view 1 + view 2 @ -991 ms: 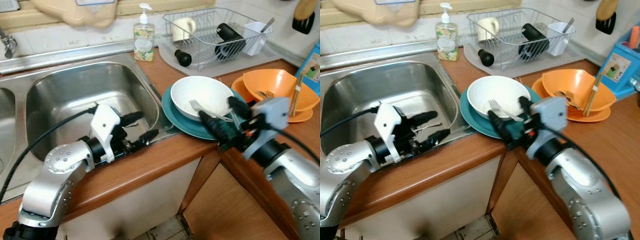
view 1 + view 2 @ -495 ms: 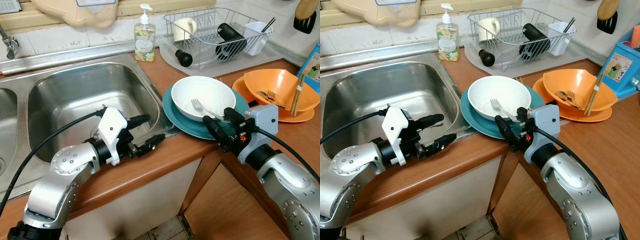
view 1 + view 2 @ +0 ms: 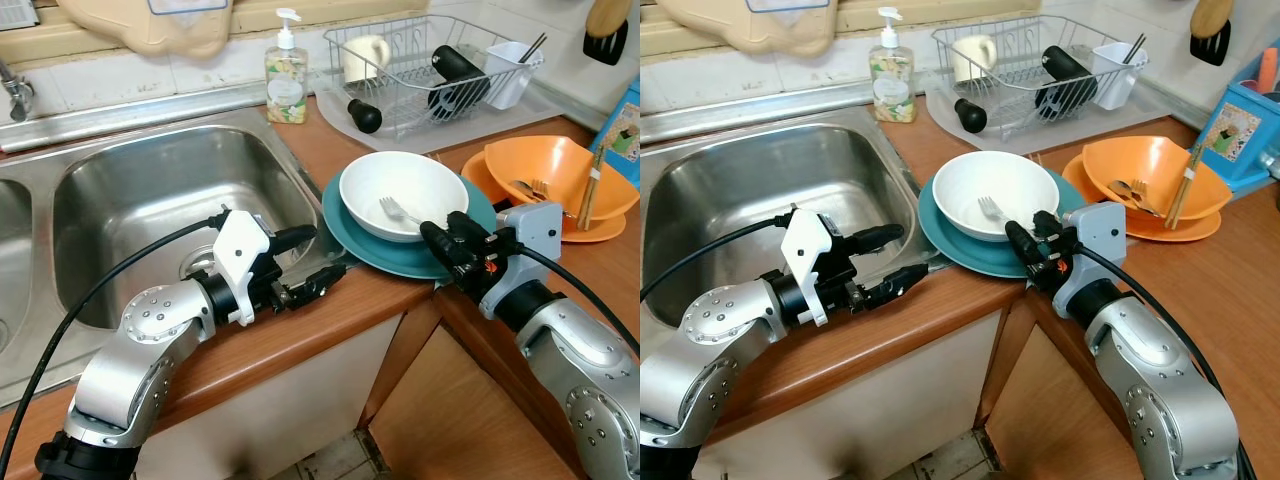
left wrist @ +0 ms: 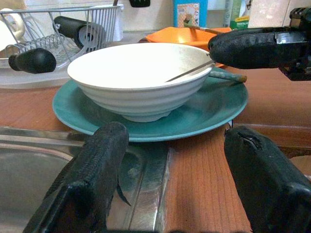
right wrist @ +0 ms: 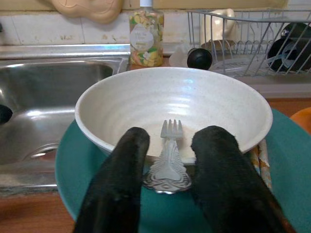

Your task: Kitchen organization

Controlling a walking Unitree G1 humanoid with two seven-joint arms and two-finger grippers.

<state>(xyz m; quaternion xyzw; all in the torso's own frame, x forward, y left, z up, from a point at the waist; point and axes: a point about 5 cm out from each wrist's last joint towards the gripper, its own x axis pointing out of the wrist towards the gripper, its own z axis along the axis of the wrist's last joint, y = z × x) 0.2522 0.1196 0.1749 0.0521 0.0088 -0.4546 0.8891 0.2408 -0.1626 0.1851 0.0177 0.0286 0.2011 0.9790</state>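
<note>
A white bowl (image 3: 400, 185) sits on a teal plate (image 3: 400, 262) on the wooden counter, right of the sink. A silver fork (image 3: 398, 210) lies in the bowl, its handle sticking out over the near rim. My right gripper (image 3: 447, 237) reaches in from the right, and in the right wrist view its two fingers press against the fork (image 5: 170, 145) handle's end on either side. My left gripper (image 3: 322, 256) hovers open over the sink's right edge. It points at the plate's left rim (image 4: 97, 124), holding nothing.
The steel sink (image 3: 150, 190) lies at left with a soap bottle (image 3: 286, 75) behind it. A wire dish rack (image 3: 430, 60) with a cup and utensils stands at the back. Stacked orange bowls (image 3: 545, 165) holding chopsticks and cutlery sit at far right. The counter's front edge is close below both grippers.
The right gripper's fingers have drawn together from a wide spread onto the fork handle. The left gripper has moved right, toward the plate.
</note>
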